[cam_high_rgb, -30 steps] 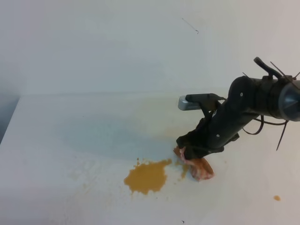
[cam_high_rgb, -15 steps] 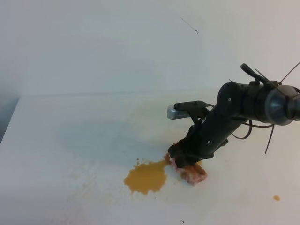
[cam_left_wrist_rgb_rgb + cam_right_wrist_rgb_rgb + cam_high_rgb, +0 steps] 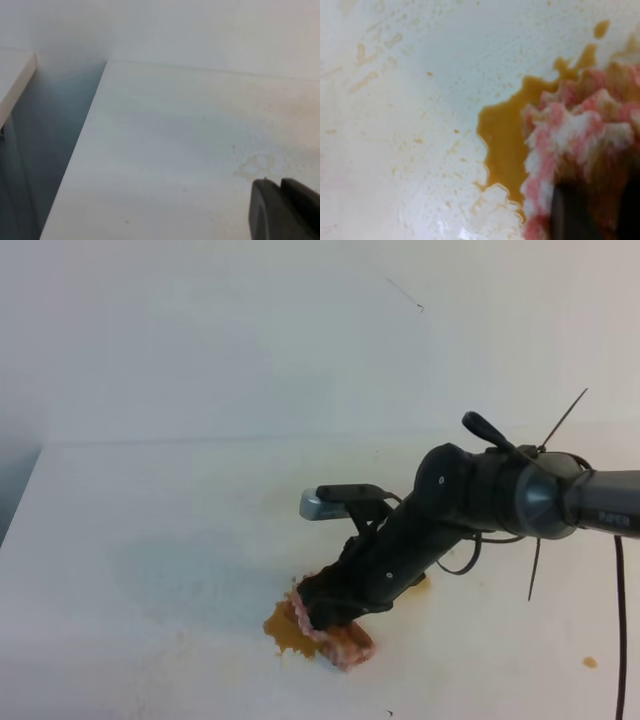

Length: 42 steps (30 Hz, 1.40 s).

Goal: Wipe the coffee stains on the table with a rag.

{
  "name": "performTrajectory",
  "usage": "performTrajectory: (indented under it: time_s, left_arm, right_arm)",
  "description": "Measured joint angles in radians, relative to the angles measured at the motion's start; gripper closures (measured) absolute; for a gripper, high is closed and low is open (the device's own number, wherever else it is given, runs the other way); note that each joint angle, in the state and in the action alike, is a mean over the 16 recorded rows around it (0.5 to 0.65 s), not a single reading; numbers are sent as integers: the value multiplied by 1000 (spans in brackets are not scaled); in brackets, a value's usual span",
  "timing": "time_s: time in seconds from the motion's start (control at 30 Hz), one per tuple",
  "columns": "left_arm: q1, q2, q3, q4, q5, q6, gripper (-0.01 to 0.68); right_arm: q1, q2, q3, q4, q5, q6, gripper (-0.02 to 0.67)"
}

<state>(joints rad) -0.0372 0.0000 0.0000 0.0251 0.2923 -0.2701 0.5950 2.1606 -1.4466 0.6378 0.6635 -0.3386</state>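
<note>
Wiping under way: our right gripper [image 3: 325, 608] clamps the rag [image 3: 345, 643] on the stain [image 3: 282, 632], part uncovered at nine o'clock.

Cream table [image 3: 150, 540] bears coffee stains [image 3: 280, 630] and rag [image 3: 345, 645].

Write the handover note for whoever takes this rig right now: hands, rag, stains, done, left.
Right hand: shut on the rag, pressing it onto the table.
Left hand: only a dark tip shows in its wrist view; state unclear.
Coffee stains: the rag covers much of the main blot; wet coffee shows at its left edge. A small dot sits far right.
Done: rag gripped, on the blot.
Left: wipe up the remaining blot, then the dot.
</note>
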Motion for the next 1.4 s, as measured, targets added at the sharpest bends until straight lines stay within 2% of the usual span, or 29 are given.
performTrajectory:
  time_s: [0.27, 0.6, 0.93, 1.13, 1.4]
  left_arm:
    - [0, 0, 0, -17, 0, 0, 677]
    - [0, -6, 6, -25, -3, 0, 676]
    - [0, 0, 0, -25, 0, 0, 677]
    - [0, -2, 0, -25, 0, 0, 677]
    - [1, -12, 10, -25, -4, 0, 676]
  right_arm:
    - [14, -18, 7, -2, -22, -11, 385]
    - [22, -94, 16, -184, -37, 29, 293]
    - [46, -92, 17, -294, -25, 90, 278]
    - [74, -59, 16, -290, -11, 96, 302]
    - [96, -32, -5, -280, 19, 85, 447]
